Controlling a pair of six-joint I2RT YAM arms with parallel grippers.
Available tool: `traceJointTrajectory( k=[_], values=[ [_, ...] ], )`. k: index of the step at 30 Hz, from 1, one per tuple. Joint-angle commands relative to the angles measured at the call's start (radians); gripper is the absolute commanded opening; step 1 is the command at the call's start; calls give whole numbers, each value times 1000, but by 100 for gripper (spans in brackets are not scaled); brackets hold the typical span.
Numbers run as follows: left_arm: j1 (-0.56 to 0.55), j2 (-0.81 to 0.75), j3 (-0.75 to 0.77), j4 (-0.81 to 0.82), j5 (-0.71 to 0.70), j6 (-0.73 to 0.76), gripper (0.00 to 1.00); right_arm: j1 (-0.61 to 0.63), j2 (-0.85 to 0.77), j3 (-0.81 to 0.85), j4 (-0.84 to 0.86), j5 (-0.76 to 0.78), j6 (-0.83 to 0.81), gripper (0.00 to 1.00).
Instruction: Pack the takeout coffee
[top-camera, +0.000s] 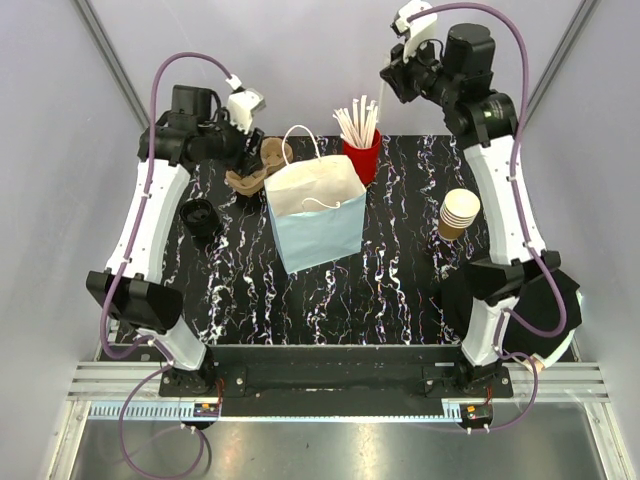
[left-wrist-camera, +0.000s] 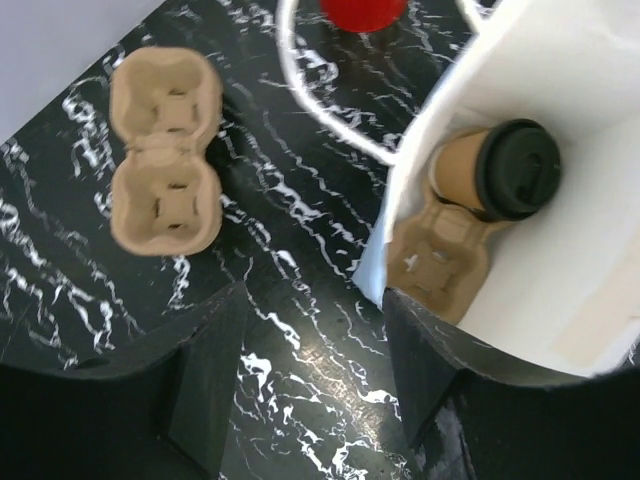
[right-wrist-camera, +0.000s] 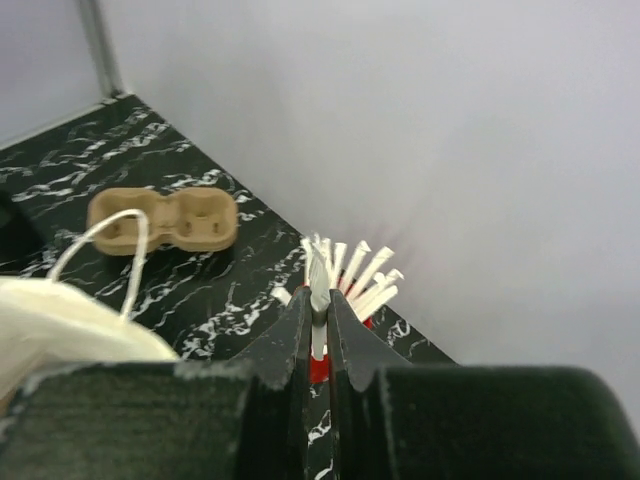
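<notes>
The takeout coffee (left-wrist-camera: 470, 170), a tan paper cup with a black lid, sits in a cardboard carrier (left-wrist-camera: 440, 255) inside the pale blue paper bag (top-camera: 315, 215). The top view does not show the cup. My left gripper (left-wrist-camera: 315, 300) is open and empty, above the table just left of the bag's rim (left-wrist-camera: 420, 130); in the top view the left gripper (top-camera: 248, 155) is over the loose carriers. My right gripper (right-wrist-camera: 318, 300) is shut on a white stick (right-wrist-camera: 320, 275) above the red cup (top-camera: 362, 155) of sticks. The right gripper (top-camera: 388, 82) is raised at the back.
A spare cardboard carrier (left-wrist-camera: 165, 150) lies on the black marbled table left of the bag. A nested stack of brown cups (top-camera: 459, 213) stands at the right. A stack of black lids (top-camera: 200, 218) stands at the left. The bag's white handle (left-wrist-camera: 320, 110) loops outward.
</notes>
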Motion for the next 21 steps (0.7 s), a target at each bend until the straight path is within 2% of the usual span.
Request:
traceJointTrajectory(
  k=[1,2,10,16,21],
  values=[
    [46,-66,-34,49,-17,-42,61,10,-106,64,-153,-176,-45,10],
    [47,-72,-45,53,-10,-42,61,12,-114,67,-173,-259,-64,10],
    [57,-152,-144,89,-10,-40,62,12,-160,113,-284,-598,-40,11],
    [58,-199,-183,81,-34,-31,63,30,-182,78,-325,-756,-57,12],
    [60,-245,-210,78,-43,-33,63,67,-185,52,-368,-793,-114,12]
  ],
)
